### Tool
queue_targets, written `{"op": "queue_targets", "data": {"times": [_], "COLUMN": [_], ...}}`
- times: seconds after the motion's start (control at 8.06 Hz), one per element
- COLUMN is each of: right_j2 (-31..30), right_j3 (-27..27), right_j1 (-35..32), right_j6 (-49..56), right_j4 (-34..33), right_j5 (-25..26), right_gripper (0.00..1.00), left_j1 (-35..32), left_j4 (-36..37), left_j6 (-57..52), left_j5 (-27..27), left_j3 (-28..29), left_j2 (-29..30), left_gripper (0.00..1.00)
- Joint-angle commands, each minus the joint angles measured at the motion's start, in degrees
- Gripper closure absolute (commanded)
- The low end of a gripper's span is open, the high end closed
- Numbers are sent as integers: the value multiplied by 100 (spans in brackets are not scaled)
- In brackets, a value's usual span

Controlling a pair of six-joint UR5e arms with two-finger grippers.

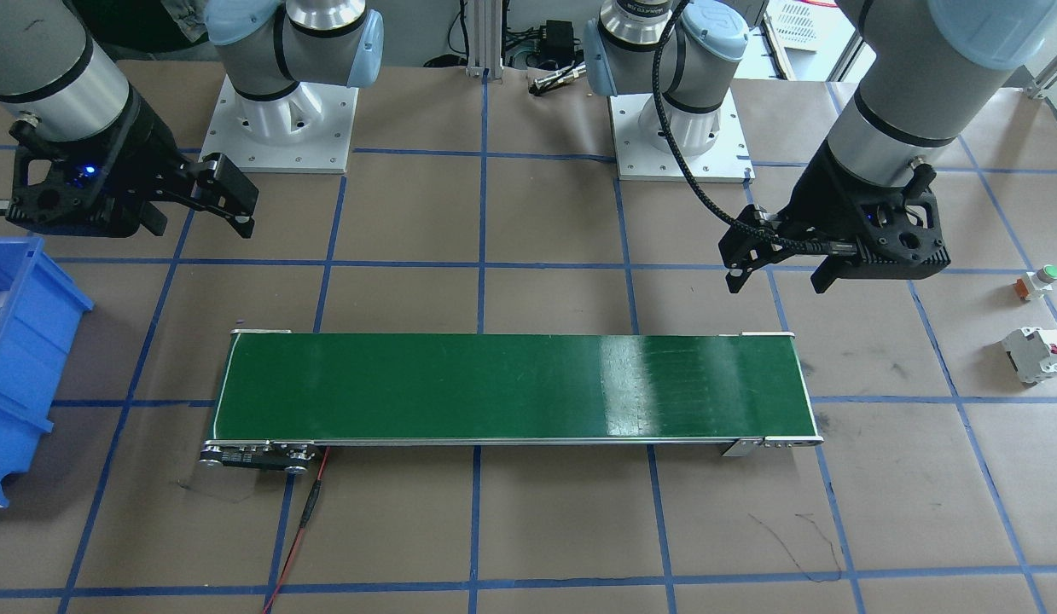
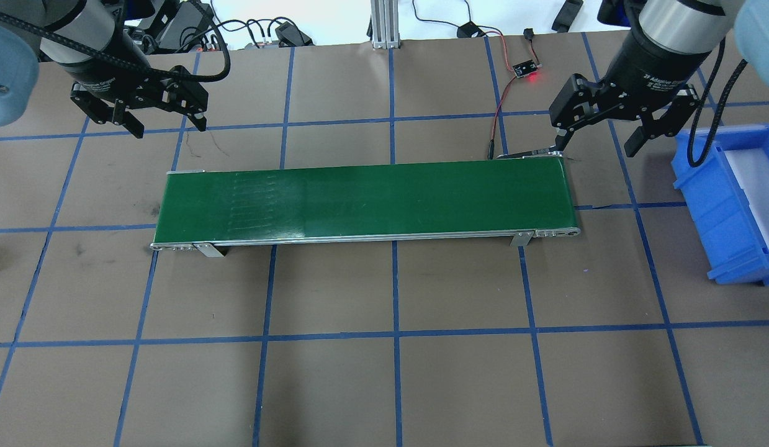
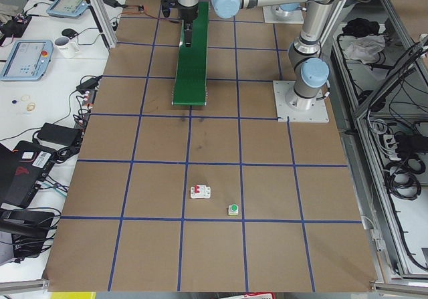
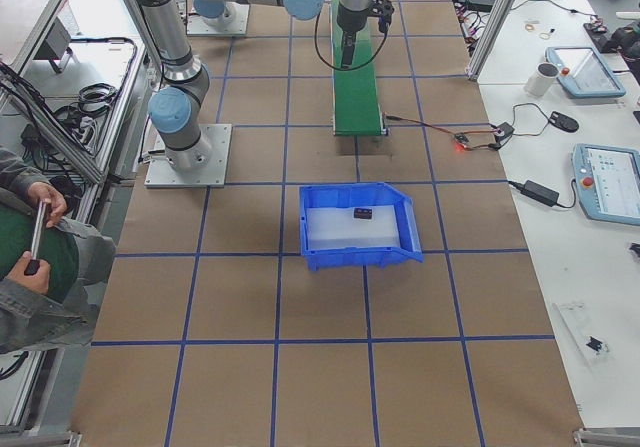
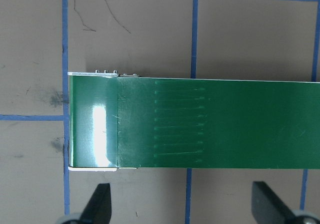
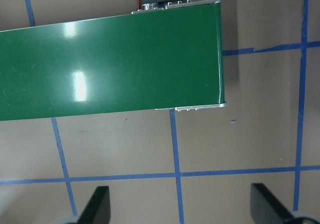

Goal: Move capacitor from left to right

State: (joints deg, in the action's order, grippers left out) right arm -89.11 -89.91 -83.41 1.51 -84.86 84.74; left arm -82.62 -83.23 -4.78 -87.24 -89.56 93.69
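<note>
The capacitor (image 4: 363,212) lies inside the blue bin (image 4: 320,257), on the pale floor of the bin and toward its far wall. Only the view from the table's right end shows it, as a small dark block, too small there to make out any markings. The bin sits on the brown table (image 2: 396,372) at the robot's right.

Past the bin, the right gripper (image 2: 597,144) hovers over the table by the right end of the green belt (image 2: 365,202), near the bin's corner. Its jaws stand wide apart with nothing between them; its wrist camera shows one fingertip (image 6: 97,204) at each lower corner and bare table between. The capacitor is well apart from these jaws, off to their side in the bin.

Farther along, the left gripper (image 2: 170,127) hangs above the table beside the belt's left end, its jaws also spread wide and empty, far from the capacitor.

Beyond the belt, on the table's left part, lie a white breaker (image 1: 1037,354) with a red tab and a green-capped button (image 1: 1040,281), near each other.
</note>
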Motion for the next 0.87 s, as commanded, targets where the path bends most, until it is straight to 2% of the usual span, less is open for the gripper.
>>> {"op": "queue_targets", "data": {"times": [0.0, 0.12, 0.37, 0.5, 0.74], "right_j2": [-19, -19, -1, 16, 17], "right_j3": [-9, -9, -88, -115, -167], "right_j1": [-79, -105, -341, -464, -501], "right_j6": [-81, -107, -438, -555, -556], "right_j4": [172, 180, 32, -352, -461], "right_j5": [155, 400, 350, 324, 376], "right_gripper": [0, 0, 0, 0, 0], "left_j1": [0, 0, 0, 0, 0], "left_j4": [0, 0, 0, 0, 0], "left_j6": [-5, 4, 4, 4, 4], "left_j5": [-3, -3, -3, -3, -3], "left_j3": [0, 0, 0, 0, 0], "left_j2": [0, 0, 0, 0, 0], "left_gripper": [0, 0, 0, 0, 0]}}
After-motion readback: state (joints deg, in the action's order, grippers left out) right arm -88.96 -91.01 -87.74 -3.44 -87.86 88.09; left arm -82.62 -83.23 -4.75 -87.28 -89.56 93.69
